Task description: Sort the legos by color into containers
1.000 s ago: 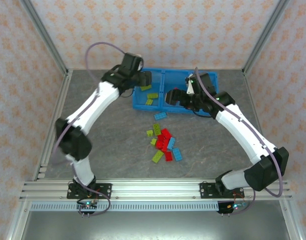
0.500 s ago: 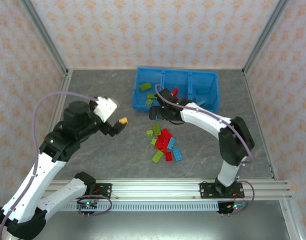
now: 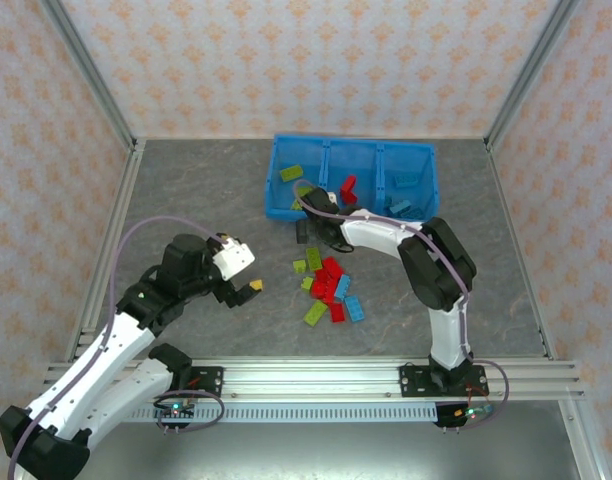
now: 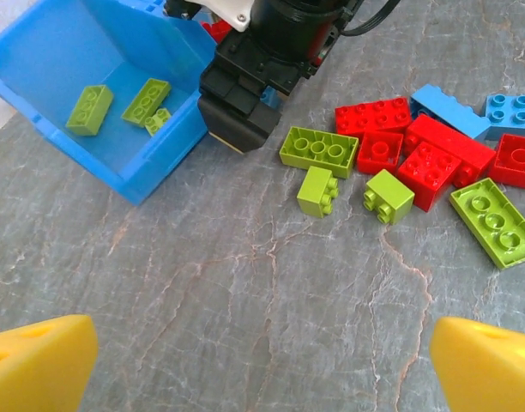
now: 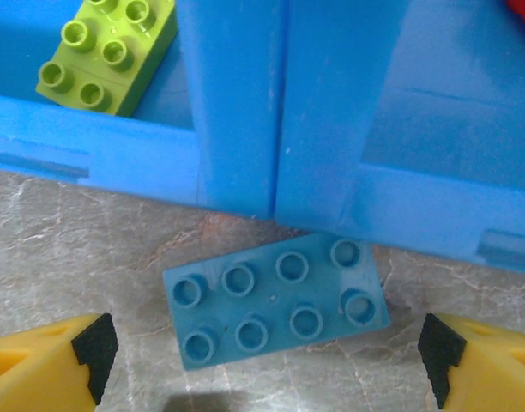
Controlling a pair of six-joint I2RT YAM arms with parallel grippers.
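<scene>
The blue bin [image 3: 352, 141] stands at the back: yellow-green legos [image 3: 291, 173] in its left container, a red one [image 3: 347, 187] in the middle, light blue ones [image 3: 406, 180] on the right. Loose legos [image 3: 331, 288] lie mixed on the table in front of it. My right gripper [image 3: 308, 232] hangs open at the bin's front wall [image 5: 237, 103], directly above a blue eight-stud brick [image 5: 275, 309] that lies flat between its spread fingers [image 5: 48, 365], untouched. My left gripper [image 3: 248, 290] is open and empty over bare table, left of the pile [image 4: 417, 154].
In the left wrist view the right gripper's black body [image 4: 262, 77] stands by the bin's corner [image 4: 172, 163], with a green brick [image 4: 319, 151] just beside it. Aluminium frame posts and patterned walls enclose the table. Bare grey table lies left of the pile.
My left arm drew back from the bin to the near left, its gripper opening. My right arm came down at the bin's front wall, over the blue brick.
</scene>
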